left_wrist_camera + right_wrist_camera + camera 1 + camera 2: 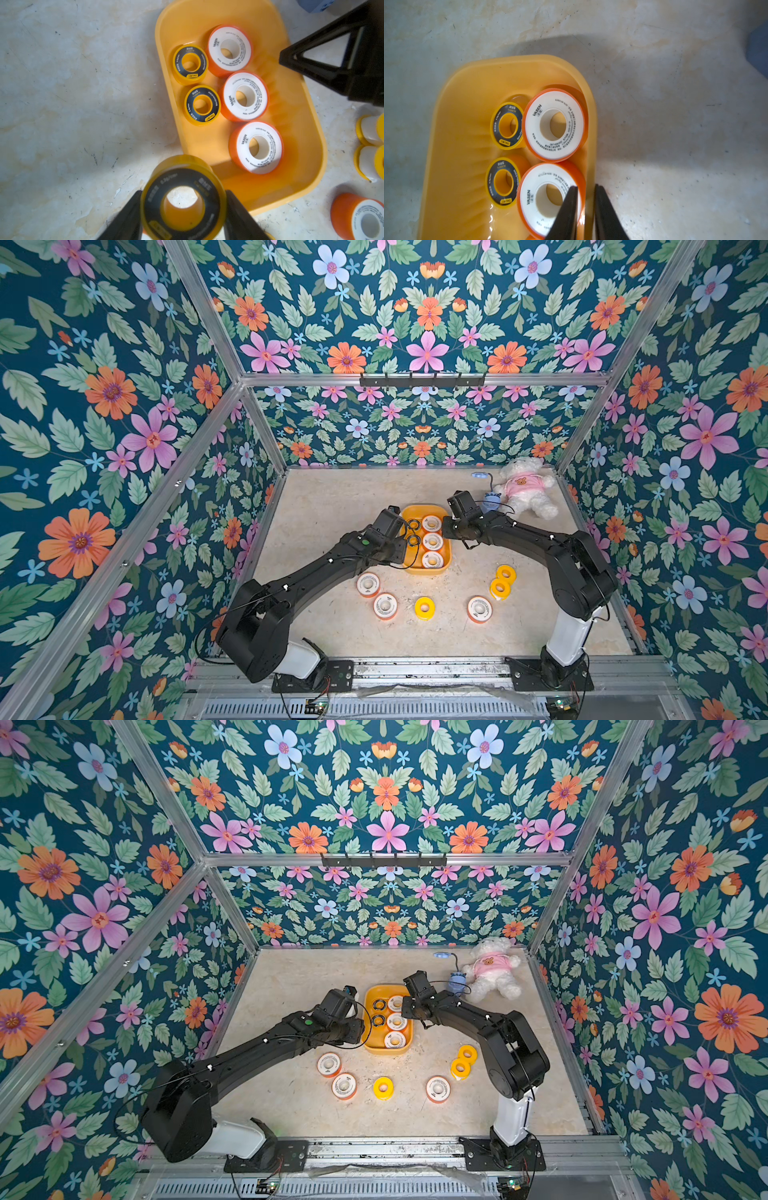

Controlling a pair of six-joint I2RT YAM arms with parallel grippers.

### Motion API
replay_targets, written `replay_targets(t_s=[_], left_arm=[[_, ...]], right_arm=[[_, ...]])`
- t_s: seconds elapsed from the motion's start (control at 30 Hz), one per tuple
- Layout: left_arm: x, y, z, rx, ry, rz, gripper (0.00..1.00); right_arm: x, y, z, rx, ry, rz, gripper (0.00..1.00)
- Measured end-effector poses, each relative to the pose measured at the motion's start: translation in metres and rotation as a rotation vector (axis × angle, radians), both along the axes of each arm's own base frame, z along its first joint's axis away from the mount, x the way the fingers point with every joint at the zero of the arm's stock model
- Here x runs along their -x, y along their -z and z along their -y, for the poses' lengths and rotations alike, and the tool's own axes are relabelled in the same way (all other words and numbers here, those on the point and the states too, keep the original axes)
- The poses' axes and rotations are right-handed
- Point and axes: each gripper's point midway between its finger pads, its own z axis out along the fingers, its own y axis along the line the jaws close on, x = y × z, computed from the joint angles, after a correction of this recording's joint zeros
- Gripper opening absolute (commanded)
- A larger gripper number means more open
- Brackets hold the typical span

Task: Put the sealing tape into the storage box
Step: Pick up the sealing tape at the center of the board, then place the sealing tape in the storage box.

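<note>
Floral walls (428,323) enclose a pale marbled counter (332,497), where six rolls (424,608) lie loose near the box (419,510), which holds five more. The right pincer (586,193), all but closed, seems to pinch the box wall. The left pincer (184,196), half open, clamps a black-and-yellow ring (182,178) just outside the rim. The ring should clear that rim, then settle flat in its row's empty slot.

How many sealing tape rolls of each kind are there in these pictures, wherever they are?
White-faced rolls with orange rims: 6
Plain yellow rolls: 3
Black-and-yellow rolls: 3, one of them held in the left pincer
Total: 12
</note>
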Motion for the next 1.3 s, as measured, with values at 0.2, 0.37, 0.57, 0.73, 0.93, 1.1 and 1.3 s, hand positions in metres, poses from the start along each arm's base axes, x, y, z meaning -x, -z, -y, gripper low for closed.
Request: replay_targets(t_s=[0.2,0.37,0.57,0.73,0.93,1.1,1.3], left_arm=[[0.002,0.000,0.021,0.001,0.051,-0.006,0.59],[0.006,0.007,0.040,-0.015,0.108,-0.019,0.59],[0.006,0.021,0.050,-0.049,0.140,-0.046,0.60],[0.008,0.030,0.054,-0.076,0.156,-0.065,0.60],[0.005,0.037,0.055,-0.109,0.157,-0.074,0.60],[0.003,0.047,0.056,-0.156,0.167,-0.090,0.60],[0.002,0.054,0.055,-0.203,0.163,-0.099,0.61]], right_arm=[[-0.002,-0.004,-0.007,-0.014,-0.018,0.006,0.21],[-0.001,-0.004,-0.007,-0.017,-0.019,0.006,0.21],[0.000,-0.005,-0.007,-0.021,-0.021,0.006,0.21],[0.002,0.000,-0.005,-0.022,-0.019,0.000,0.22],[0.001,0.000,-0.005,-0.026,-0.016,0.004,0.22],[0.001,0.001,-0.003,-0.027,-0.010,0.001,0.22],[0.001,0.002,-0.002,-0.026,-0.008,0.000,0.22]])
